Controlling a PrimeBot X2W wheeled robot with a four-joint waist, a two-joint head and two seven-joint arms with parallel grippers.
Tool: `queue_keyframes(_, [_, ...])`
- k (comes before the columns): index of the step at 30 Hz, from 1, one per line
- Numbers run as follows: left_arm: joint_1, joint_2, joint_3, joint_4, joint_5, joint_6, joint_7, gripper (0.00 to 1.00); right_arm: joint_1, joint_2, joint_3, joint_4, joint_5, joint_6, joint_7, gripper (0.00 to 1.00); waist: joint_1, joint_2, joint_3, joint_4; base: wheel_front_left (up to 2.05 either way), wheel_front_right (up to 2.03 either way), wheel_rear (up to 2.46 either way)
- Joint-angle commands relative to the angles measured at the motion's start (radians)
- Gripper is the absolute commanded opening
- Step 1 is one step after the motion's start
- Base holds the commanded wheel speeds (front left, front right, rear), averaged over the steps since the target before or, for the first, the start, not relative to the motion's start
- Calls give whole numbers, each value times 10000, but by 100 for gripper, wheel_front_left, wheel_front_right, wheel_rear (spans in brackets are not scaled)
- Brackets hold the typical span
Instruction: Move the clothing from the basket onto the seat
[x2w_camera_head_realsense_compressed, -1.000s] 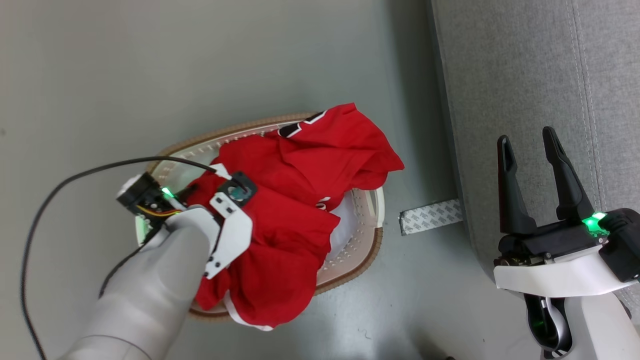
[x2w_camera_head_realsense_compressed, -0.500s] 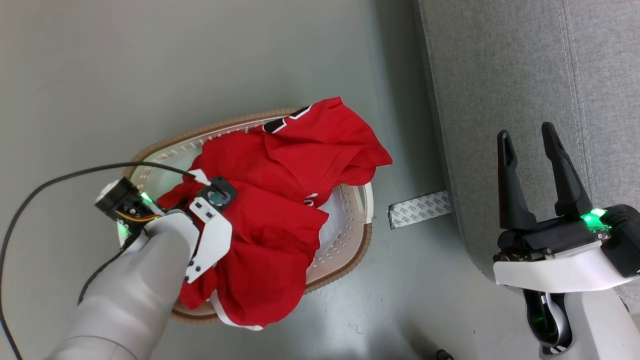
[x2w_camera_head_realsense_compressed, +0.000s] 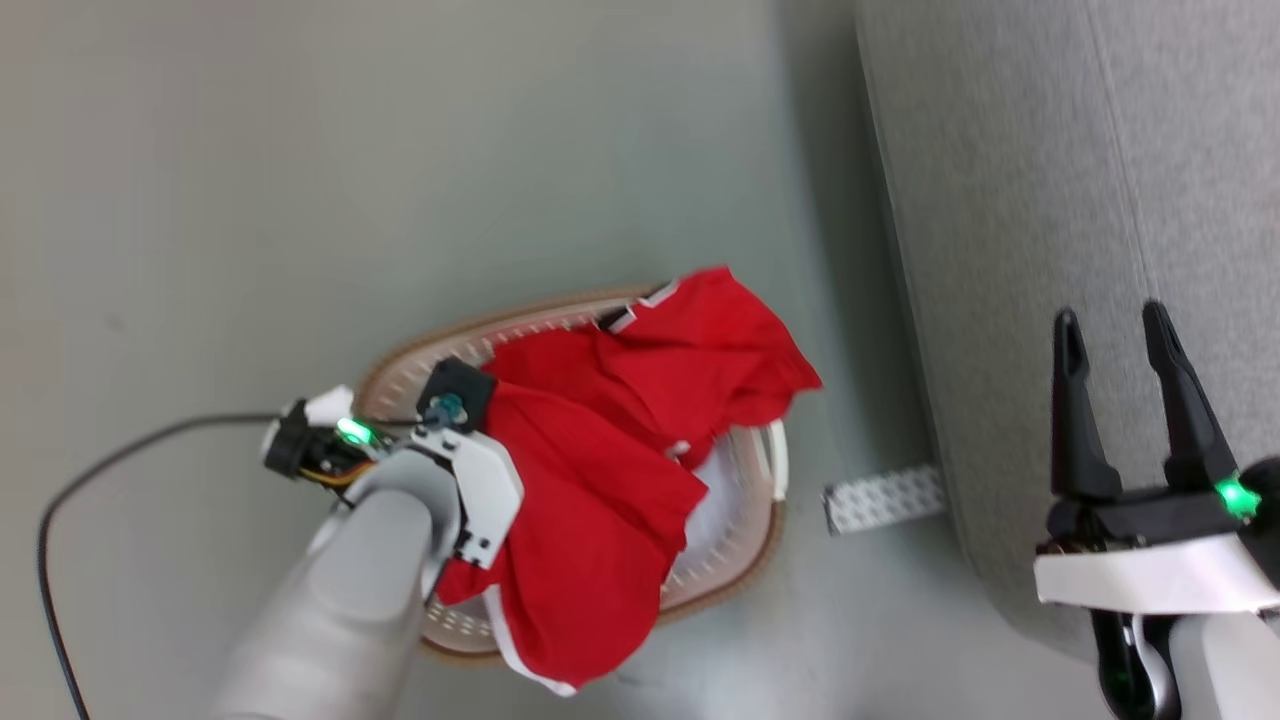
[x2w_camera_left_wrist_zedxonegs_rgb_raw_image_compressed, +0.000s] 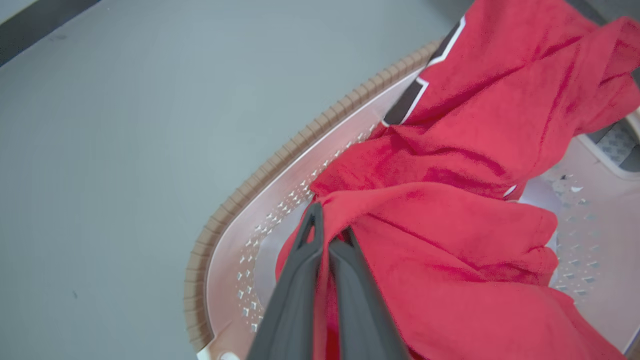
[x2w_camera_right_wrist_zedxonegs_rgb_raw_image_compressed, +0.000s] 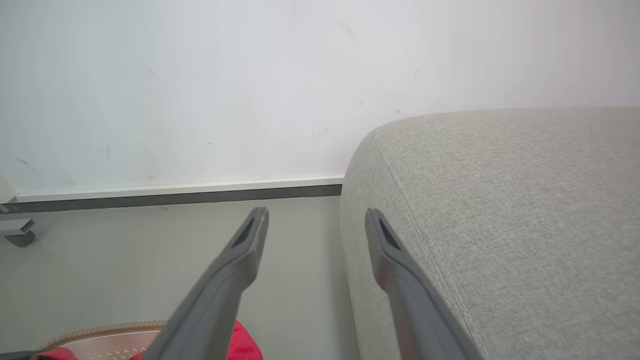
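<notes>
Red jersey cloth, the clothing: heaped in the basket, with one fold spilling over the near rim and another over the rim toward the seat. Basket: on the grey floor, near the seat but apart from it. My left gripper: fingers pressed together on a pinch of red cloth by the basket's inner wall. My right gripper: fingers spread wide, empty, over the seat's edge.
</notes>
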Motion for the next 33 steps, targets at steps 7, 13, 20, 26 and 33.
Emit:
queue_keyframes(7, [1307, -254, 191, -1432, -1136, -32, -650, 0, 1107, -45, -654, 155, -557, -21, 4, 100, 0, 0, -2540, 1396, 0, 0, 0])
queue_keyframes(13, [2411, -265, 21, -3866, -2192, 165, -470, 0, 1986, -47, -916, 234, -829, -21, 4, 100, 0, 0, -3962, 1837, 0, 0, 0])
queue_keyframes(20, [2771, 154, 512, -6771, -2512, 769, 544, 0, 2638, -41, -848, 277, -847, -21, 4, 100, 0, 0, -5137, 2093, 0, 0, 0])
queue_keyframes(26, [2681, 830, 897, -8613, -2656, 1020, 1508, 0, 2945, -47, -611, 342, -845, -21, 4, 100, 0, 0, -5821, 2070, 0, 0, 0])
queue_keyframes(33, [2854, 1303, 967, -10425, -2794, 979, 2488, 0, 3542, -44, -296, 304, -800, -21, 4, 100, 0, 0, -6504, 2086, 0, 0, 0])
